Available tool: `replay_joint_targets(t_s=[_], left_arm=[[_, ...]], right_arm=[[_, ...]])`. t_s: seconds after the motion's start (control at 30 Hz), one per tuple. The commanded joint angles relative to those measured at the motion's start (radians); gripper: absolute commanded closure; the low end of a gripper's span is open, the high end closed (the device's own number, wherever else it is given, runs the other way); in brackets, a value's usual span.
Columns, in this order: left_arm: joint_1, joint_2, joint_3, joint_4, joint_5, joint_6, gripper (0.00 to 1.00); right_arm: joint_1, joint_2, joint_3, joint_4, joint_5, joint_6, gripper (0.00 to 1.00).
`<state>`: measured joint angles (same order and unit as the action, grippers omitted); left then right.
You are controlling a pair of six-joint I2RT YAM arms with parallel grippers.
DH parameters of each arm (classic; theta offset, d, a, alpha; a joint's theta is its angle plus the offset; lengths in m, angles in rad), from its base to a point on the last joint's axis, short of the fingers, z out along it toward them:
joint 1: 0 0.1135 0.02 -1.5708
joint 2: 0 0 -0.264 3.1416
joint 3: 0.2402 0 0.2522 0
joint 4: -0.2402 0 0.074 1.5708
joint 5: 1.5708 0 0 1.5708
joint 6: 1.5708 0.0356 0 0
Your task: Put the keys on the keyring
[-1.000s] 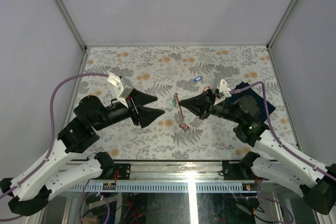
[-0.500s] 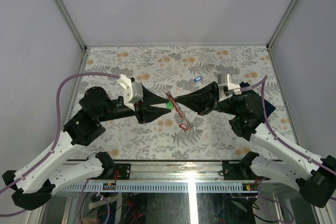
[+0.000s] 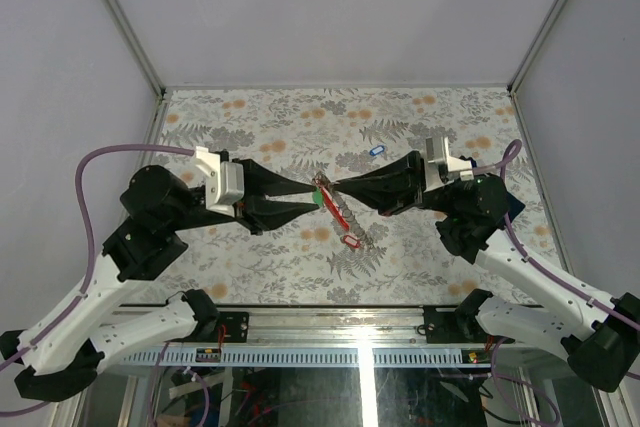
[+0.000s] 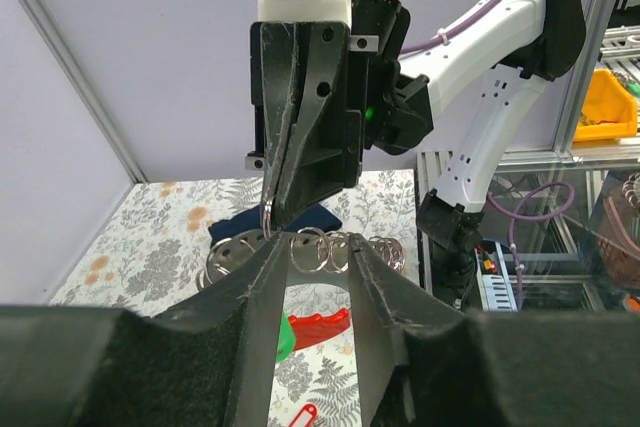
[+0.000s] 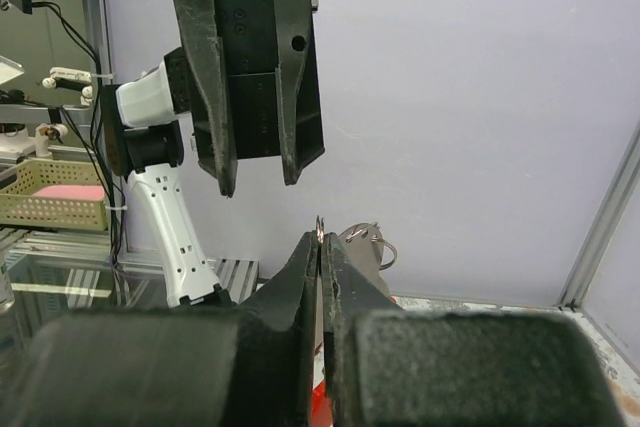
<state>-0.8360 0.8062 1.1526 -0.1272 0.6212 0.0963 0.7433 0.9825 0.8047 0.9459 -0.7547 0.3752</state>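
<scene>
Loose key with red outline tag (image 3: 348, 241) lies flat on the floral-print worktop (image 3: 420, 112), nearest the arm bases, apart from both grippers. Just beyond, at mid worktop, the left gripper (image 3: 310, 197) and right gripper (image 3: 329, 187) meet tip to tip. Both have black, matte, wedge-shaped fingers with a rough grain.

In the left wrist view the left fingers (image 4: 250, 297) are spread. A bunch of silvery wire loops (image 4: 330, 247) sits in the gap. Cannot tell if the fingers touch it. A red plastic tag (image 4: 322, 325) and a green tag (image 4: 284, 339) hang below the loops, so these keys are up off the worktop at the grippers. Their metal blades are too small to make out.

In the right wrist view the right fingers (image 5: 300, 277) are pressed together, pinching the thin round wire of the keyring (image 5: 318, 224) at their tips. The left fingers show above it, clearly parted.

The left wrist view shows the dark navy cloth (image 4: 245, 225), folded behind the loops, and a shiny round metal piece with holes (image 4: 232, 257). Cannot tell what that piece is.

Farthest on the worktop is the key with the blue tag (image 3: 376, 150), oblong and lying alone.

Off the worktop there is a yellow plastic bin (image 4: 610, 97), contents unclear. There is also a mesh tray (image 5: 55, 209) holding something flat and pink.
</scene>
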Motion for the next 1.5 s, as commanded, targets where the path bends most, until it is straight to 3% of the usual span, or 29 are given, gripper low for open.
replay_joint_targets(t_s=[0.0,0.1,1.47], left_arm=[[-0.004,0.034,0.044,0.053,-0.002,-0.003,0.76],[-0.003,0.059,0.057,0.059,0.011,-0.025,0.83],[-0.007,0.110,0.035,0.116,-0.040,-0.057,0.82]], right_arm=[[-0.005,0.002,0.062,0.099,-0.022,0.015,1.00],[-0.005,-0.001,0.060,0.109,-0.022,0.020,1.00],[-0.004,0.022,0.036,0.194,-0.068,0.053,1.00]])
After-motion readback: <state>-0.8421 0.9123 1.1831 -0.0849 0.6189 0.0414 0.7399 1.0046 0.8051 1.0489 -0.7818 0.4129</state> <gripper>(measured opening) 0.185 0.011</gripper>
